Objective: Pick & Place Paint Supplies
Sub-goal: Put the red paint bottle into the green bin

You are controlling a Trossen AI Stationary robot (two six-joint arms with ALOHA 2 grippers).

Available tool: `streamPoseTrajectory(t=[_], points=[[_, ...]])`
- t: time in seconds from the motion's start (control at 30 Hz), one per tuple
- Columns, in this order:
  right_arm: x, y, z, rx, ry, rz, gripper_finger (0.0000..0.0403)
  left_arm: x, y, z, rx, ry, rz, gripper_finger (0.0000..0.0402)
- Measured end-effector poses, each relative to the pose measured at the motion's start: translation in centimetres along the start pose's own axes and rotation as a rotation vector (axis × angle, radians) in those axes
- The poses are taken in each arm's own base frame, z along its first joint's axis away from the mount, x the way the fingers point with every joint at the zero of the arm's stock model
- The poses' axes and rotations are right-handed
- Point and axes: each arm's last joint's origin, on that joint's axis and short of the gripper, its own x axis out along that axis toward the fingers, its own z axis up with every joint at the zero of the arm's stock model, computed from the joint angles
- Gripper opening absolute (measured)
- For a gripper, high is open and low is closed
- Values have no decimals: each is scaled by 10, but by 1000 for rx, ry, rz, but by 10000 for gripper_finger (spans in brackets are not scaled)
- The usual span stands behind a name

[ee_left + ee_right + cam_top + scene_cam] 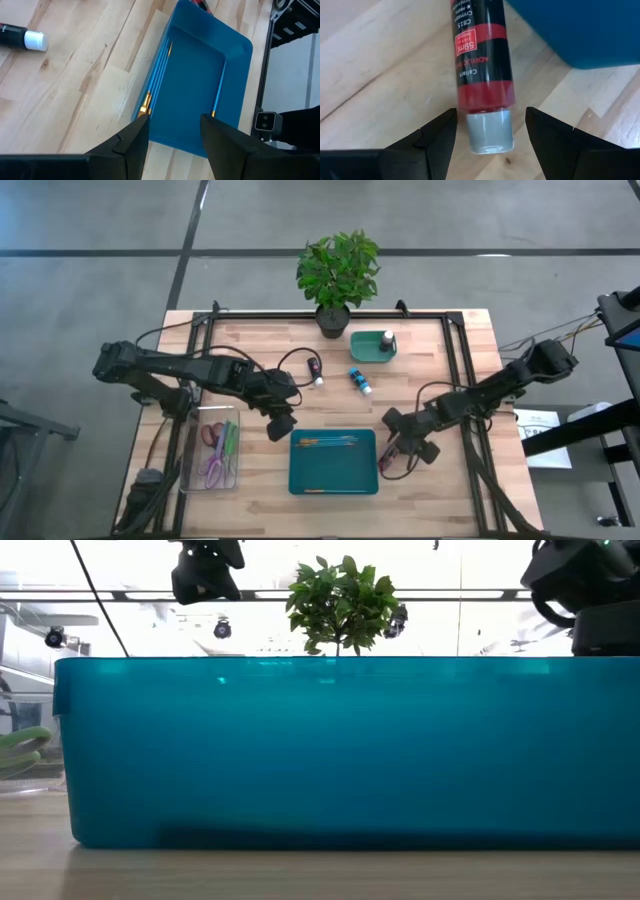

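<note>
The dark red paint bottle with a pale cap point(483, 75) lies flat on the light wooden table point(470, 350), just beside the right side of the teal plastic tray point(333, 462). Its long axis points straight away from the right gripper point(487, 132), cap end nearest, and the cap sits between the two dark fingers, which stand apart and do not touch it. In the high view the right gripper point(398, 454) is directly over this bottle, so the right arm is clearly the nearer one. The bottle probably needs the jaws to close across its width. The left gripper point(172, 140) hangs with fingers apart off the back-left corner of the tray, where thin brushes with blue handles point(159, 80) lie.
</note>
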Motion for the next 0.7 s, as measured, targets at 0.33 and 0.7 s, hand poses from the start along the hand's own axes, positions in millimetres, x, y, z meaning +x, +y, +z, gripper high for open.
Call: streamPoseTrajectory(t=[0.33,0.7], points=[[1,1,0,33,2,32,147,0,0,0,0,2,-2,183],[-5,3,-4,203,40,42,108,0,0,0,2,2,-2,183]])
